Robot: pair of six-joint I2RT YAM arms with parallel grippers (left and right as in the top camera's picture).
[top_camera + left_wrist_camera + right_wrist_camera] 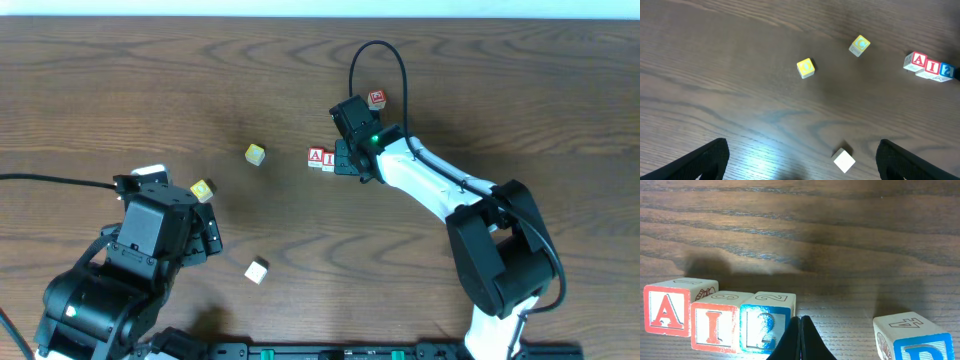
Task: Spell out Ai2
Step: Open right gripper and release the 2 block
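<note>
Right pincer [800,340], tips together, beside painted wooden 2 cube [765,322].

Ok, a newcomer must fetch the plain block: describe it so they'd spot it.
Find the left arm, bottom left in the overhead view. Just right of it lies a lone block. Its top is plain white, unlike the two yellow blocks farther back.
</note>
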